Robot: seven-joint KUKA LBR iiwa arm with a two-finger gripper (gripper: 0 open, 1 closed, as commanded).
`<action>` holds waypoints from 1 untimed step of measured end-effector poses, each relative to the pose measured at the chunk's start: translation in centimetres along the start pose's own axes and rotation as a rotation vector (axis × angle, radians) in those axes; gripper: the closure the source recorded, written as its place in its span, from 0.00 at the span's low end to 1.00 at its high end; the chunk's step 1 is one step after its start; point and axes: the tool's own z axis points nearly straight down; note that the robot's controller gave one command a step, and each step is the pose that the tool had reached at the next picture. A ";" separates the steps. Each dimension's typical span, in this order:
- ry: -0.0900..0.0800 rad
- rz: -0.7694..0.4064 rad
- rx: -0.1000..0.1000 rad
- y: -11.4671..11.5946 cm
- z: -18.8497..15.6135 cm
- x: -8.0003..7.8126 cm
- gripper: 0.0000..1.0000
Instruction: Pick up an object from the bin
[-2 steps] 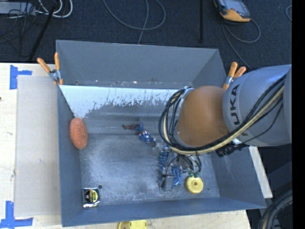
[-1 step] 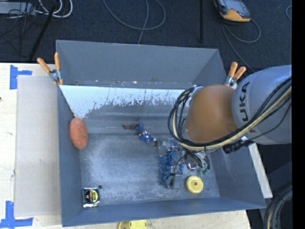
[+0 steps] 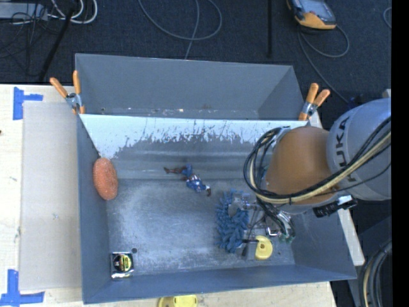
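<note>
My gripper (image 3: 263, 226) hangs low over the right part of the bin floor, under the arm's orange cover. Right below and left of it lies a blue shaggy cloth-like thing (image 3: 229, 226), touching or nearly touching the gripper. A small yellow round thing (image 3: 263, 250) lies just in front of the gripper, close to the bin's front right wall. Parts of both things are hidden by the gripper's body.
A small blue toy figure (image 3: 195, 181) lies mid-bin near the back slope. An orange oval lump (image 3: 105, 178) rests against the left wall. A black and yellow tape measure (image 3: 122, 263) sits in the front left corner. The arm and its cables cover the right side.
</note>
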 end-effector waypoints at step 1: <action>-0.003 0.066 -0.001 1.7 3.8 -4.0 1.00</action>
